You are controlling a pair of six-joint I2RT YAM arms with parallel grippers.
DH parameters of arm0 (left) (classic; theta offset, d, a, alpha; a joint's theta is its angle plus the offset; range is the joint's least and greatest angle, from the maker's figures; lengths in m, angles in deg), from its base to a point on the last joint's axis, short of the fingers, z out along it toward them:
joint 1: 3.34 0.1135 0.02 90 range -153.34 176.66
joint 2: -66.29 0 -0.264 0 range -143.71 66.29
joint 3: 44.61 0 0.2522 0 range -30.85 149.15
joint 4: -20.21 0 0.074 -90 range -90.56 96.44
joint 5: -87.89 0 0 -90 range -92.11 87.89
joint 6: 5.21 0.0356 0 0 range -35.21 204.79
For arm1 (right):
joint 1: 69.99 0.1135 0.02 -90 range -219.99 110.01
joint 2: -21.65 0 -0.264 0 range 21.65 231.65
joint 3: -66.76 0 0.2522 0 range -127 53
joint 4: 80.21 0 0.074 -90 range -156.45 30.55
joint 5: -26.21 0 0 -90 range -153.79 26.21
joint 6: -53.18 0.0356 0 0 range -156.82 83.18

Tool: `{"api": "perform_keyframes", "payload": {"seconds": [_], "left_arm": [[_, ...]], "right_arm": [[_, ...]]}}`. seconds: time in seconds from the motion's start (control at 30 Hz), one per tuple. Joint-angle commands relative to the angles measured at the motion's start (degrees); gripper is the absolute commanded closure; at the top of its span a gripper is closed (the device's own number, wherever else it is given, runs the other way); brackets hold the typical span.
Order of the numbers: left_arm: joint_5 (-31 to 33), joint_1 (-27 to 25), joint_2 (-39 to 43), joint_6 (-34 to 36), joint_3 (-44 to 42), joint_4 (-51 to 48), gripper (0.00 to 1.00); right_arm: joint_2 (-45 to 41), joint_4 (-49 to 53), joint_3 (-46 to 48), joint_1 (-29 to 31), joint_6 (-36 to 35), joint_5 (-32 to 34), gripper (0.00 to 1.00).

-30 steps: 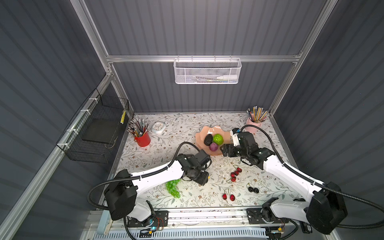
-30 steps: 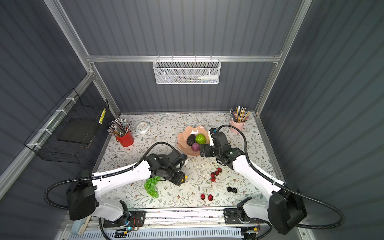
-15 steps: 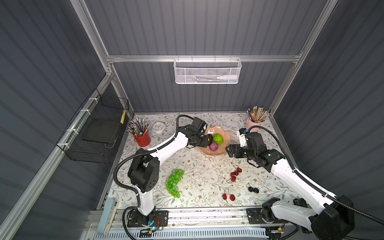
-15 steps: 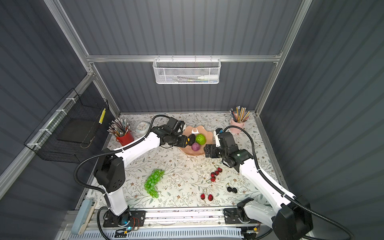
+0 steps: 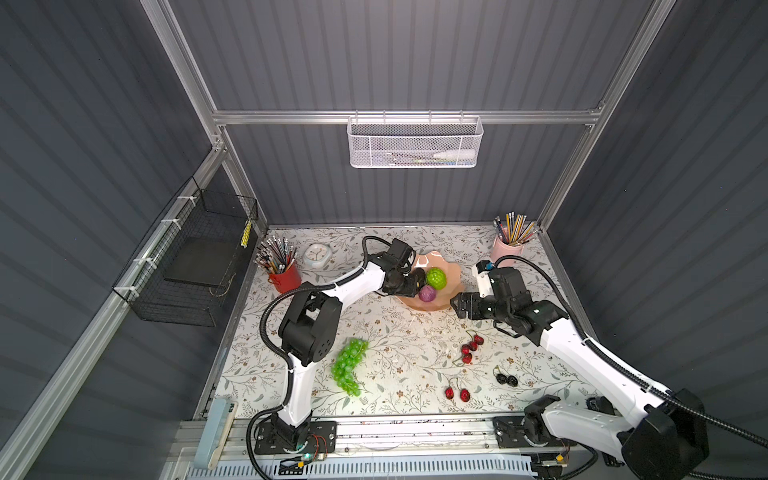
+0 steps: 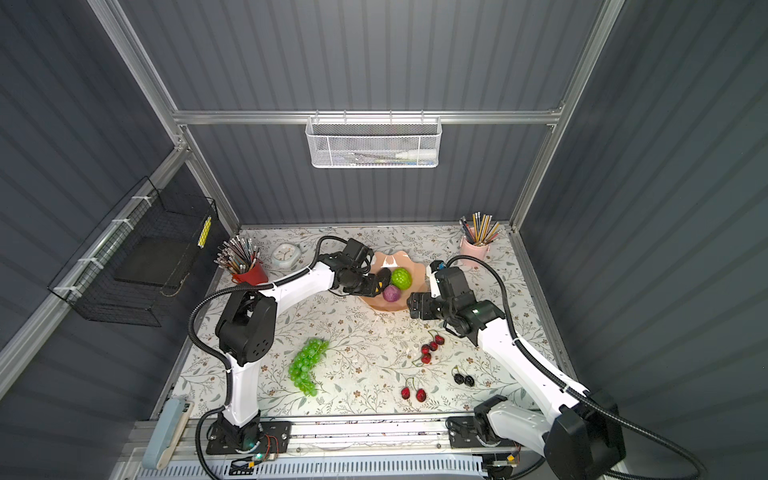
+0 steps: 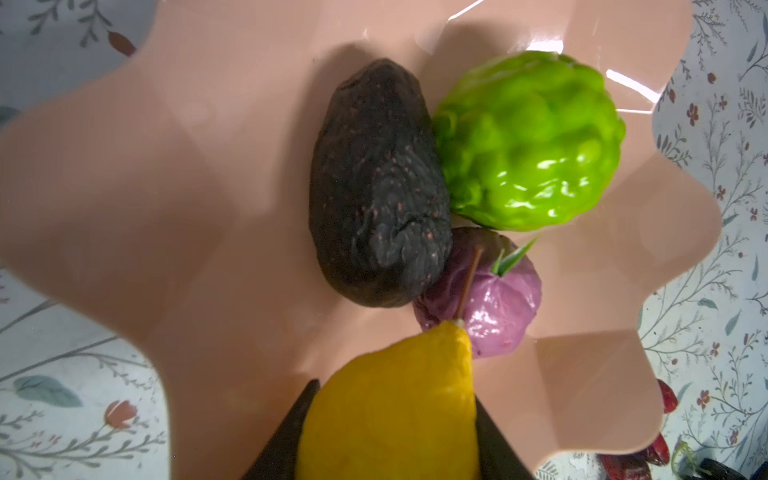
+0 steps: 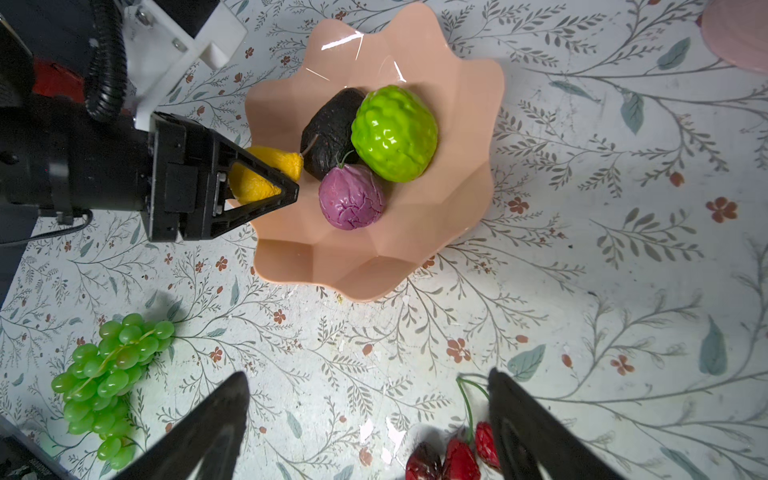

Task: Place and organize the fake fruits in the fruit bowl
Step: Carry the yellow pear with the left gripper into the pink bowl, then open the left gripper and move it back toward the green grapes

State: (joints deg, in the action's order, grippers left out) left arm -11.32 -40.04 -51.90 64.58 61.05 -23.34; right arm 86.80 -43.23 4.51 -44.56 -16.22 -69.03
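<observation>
The salmon-pink fruit bowl [image 5: 451,272] [image 8: 457,124] holds a black avocado [image 7: 374,187], a bumpy lime-green ball [image 5: 435,277] [image 7: 528,141] and a purple round fruit [image 5: 427,293] [image 8: 351,197]. My left gripper [image 5: 415,282] [image 7: 395,390] is shut on the yellow lemon [image 7: 390,407] [image 8: 253,183], just above the bowl's left side. My right gripper [image 5: 459,305] [image 8: 369,376] hangs open over the table by the bowl's front right, holding nothing. On the table lie the green grape bunch [image 5: 349,365], a red cherry cluster [image 5: 469,347] [image 8: 453,453], a red cherry pair [image 5: 455,392] and a dark pair [image 5: 506,378].
A red pencil cup [image 5: 284,276] and a white clock [image 5: 318,254] stand at the back left. A pink pencil cup [image 5: 507,247] stands at the back right. A black wire basket [image 5: 199,266] hangs on the left wall, a white mesh basket [image 5: 415,141] on the back wall.
My left arm swung from the table's front middle up to the bowl, carrying the lemon. The right gripper drew back a little to the right of the bowl.
</observation>
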Motion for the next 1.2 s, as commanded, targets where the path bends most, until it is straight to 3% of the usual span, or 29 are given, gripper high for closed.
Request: {"api": "perform_keyframes", "payload": {"seconds": [0.0,0.23,0.53,0.63,0.73,0.9,1.17], "left_arm": [[-2.1,-0.2,-1.8,-1.1,2.3,0.9,0.62],[-5.0,-0.2,-4.7,-2.3,4.5,1.1,0.60],[-5.0,-0.2,-3.1,-2.8,4.2,1.1,0.36],[-1.9,-0.2,-1.5,-2.8,5.1,0.0,0.28],[-0.2,-0.2,-0.2,-2.2,7.7,-3.5,0.26],[3.8,-0.2,5.1,-0.7,7.3,-9.2,0.23],[7.7,-0.1,20.0,-1.6,-3.4,-16.7,0.23]], "right_arm": [[0.3,-2.0,0.8,-0.4,0.4,-0.7,0.11],[0.2,-2.4,1.2,-0.4,0.0,-0.3,0.10],[-0.3,-2.7,1.3,-0.4,0.0,0.0,0.10],[-0.6,-2.1,0.4,-0.4,-0.3,0.3,0.10],[-2.8,-1.6,-0.8,-0.5,-0.6,0.9,0.09],[-4.6,-1.9,-0.8,-0.5,-0.7,0.7,0.09],[-3.1,-1.3,-1.1,-0.5,-2.3,-1.4,0.10]]}}
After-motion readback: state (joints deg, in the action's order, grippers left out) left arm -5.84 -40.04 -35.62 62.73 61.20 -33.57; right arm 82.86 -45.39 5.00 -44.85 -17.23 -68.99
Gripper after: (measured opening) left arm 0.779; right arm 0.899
